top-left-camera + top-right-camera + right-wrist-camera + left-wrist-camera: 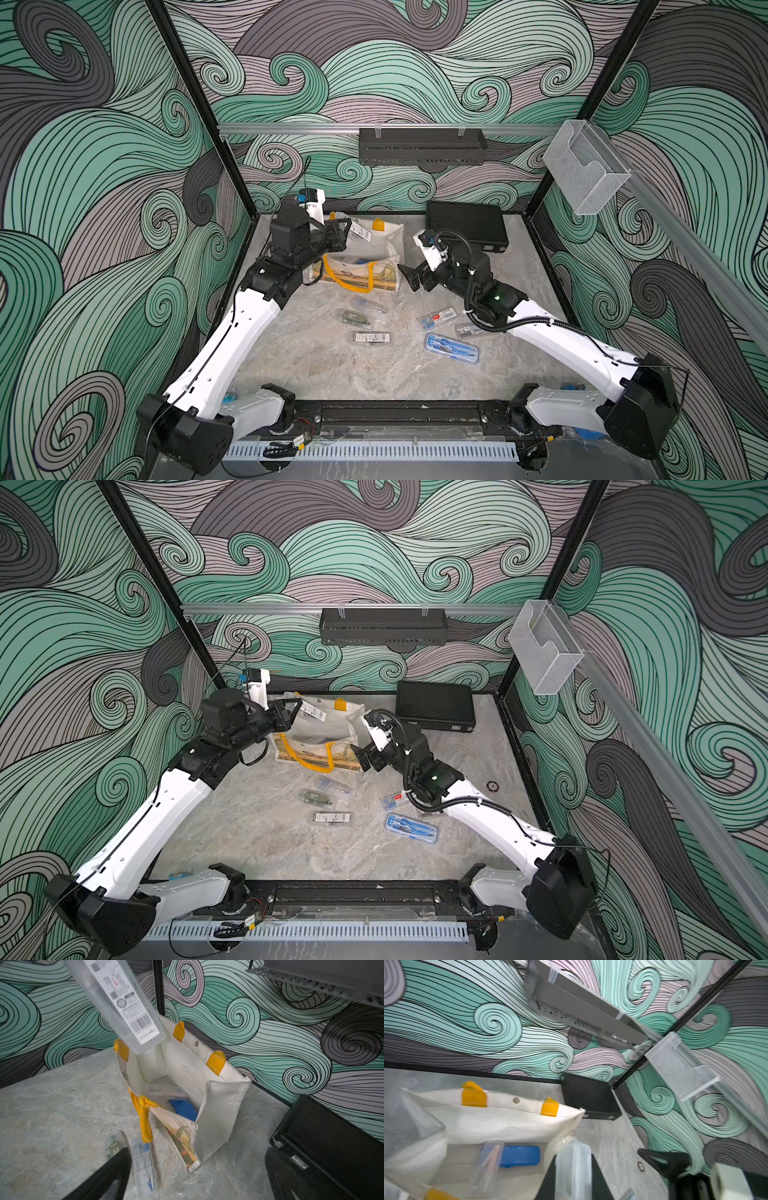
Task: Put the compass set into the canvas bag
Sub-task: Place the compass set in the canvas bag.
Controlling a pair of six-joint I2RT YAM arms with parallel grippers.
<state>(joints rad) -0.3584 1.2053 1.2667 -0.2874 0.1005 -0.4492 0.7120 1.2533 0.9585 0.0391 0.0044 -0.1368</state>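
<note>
Compass set [116, 1001] in L end effector [347, 235], prob. over canvas bag [224, 1105] mouth.

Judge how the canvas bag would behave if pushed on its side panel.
The canvas bag shows a creased side panel and sagging front, so it would probably buckle before sliding. It stands with only a blue case and a clear case visible inside, so it seems light and could tip.
</note>
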